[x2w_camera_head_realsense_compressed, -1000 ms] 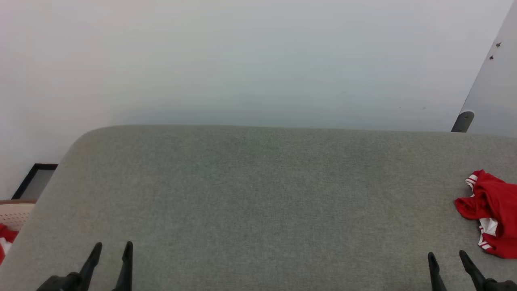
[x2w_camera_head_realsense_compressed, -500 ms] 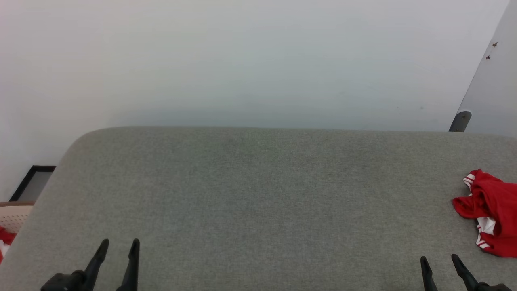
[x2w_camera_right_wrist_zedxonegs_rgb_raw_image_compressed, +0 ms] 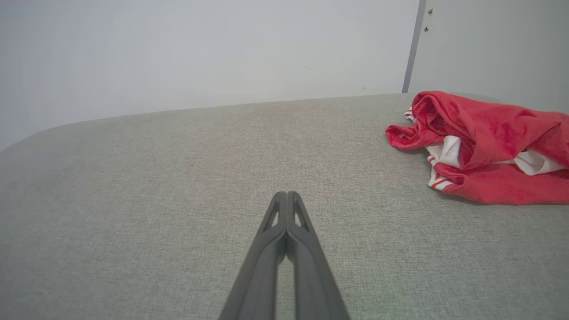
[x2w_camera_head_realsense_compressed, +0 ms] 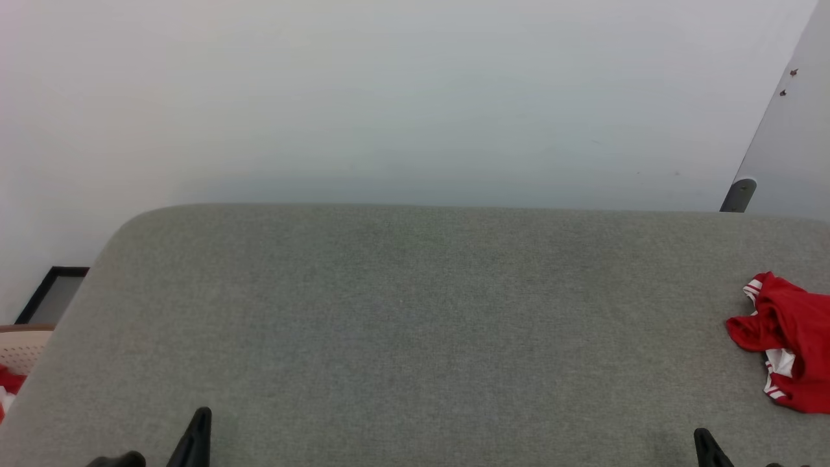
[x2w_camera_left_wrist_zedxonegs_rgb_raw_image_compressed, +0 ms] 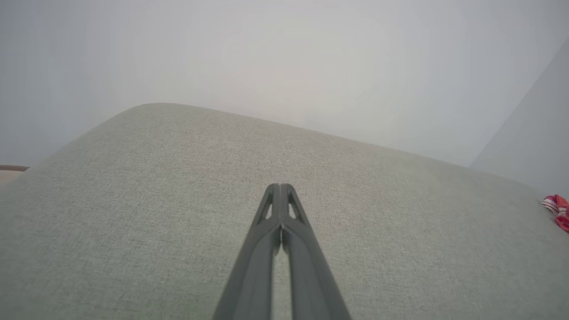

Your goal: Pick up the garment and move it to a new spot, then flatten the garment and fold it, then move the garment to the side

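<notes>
Gray padded surface [x2w_camera_head_realsense_compressed: 415,324] open across mid & left; crumpled garment [x2w_camera_head_realsense_compressed: 788,340] blocks far right edge.

The jersey [x2w_camera_right_wrist_zedxonegs_rgb_raw_image_compressed: 484,133] was red with white patches and red-and-white striped trim. The cushion [x2w_camera_head_realsense_compressed: 415,311] was a plain flecked grey weave, the wall [x2w_camera_head_realsense_compressed: 389,97] pale grey-white. The left gripper [x2w_camera_left_wrist_zedxonegs_rgb_raw_image_compressed: 280,186] and right gripper [x2w_camera_right_wrist_zedxonegs_rgb_raw_image_compressed: 287,194] were dark grey. At far left, a frame [x2w_camera_head_realsense_compressed: 52,292] was black

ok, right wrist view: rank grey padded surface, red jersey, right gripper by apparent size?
1. grey padded surface
2. red jersey
3. right gripper, jaws shut; it sits nearest the camera, so that rank is unsure.
</notes>
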Tool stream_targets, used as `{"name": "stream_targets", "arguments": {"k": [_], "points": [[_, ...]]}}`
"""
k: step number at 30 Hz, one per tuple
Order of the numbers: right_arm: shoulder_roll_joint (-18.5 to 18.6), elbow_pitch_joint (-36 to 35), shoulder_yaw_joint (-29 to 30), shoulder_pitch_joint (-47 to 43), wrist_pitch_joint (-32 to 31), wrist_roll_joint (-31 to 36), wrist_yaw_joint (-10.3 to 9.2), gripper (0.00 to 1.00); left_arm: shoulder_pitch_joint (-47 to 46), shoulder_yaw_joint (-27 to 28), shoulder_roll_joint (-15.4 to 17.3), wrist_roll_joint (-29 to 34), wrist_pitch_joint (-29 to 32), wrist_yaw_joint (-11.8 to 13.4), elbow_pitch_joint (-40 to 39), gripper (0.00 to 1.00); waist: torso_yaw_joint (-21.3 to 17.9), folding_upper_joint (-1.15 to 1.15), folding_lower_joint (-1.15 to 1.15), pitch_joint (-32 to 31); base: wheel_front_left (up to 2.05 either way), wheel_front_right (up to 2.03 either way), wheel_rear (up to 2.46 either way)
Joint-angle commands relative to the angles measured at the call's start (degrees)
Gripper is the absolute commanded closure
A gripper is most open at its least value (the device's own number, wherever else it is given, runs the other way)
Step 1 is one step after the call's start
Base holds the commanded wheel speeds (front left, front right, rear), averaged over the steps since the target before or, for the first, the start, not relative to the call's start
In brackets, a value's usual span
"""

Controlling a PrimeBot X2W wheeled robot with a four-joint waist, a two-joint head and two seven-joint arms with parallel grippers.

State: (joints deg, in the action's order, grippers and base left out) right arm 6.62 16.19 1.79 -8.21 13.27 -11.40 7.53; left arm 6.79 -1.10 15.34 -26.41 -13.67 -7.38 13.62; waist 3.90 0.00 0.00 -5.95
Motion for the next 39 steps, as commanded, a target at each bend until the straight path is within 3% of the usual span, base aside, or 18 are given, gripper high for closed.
{"name": "stream_targets", "arguments": {"k": [1, 39], "points": [[0.07, -0.85, 0.66, 1.85, -0.74, -3.37, 0.00, 1.00, -1.71, 0.76, 0.18, -2.76, 0.55, -0.01, -0.80, 1.00, -0.07, 0.00, 0.00, 0.11, 0.00, 0.00, 0.00], [-1.64, -1.86, 2.37, 7.62, -9.17, -38.49, -0.02, 1.00, -7.03, 3.91, -5.47, -31.31, 9.42, -0.07, -0.38, 1.00, -1.29, 0.00, 0.00, 2.03, 0.00, 0.00, 0.00]]}}
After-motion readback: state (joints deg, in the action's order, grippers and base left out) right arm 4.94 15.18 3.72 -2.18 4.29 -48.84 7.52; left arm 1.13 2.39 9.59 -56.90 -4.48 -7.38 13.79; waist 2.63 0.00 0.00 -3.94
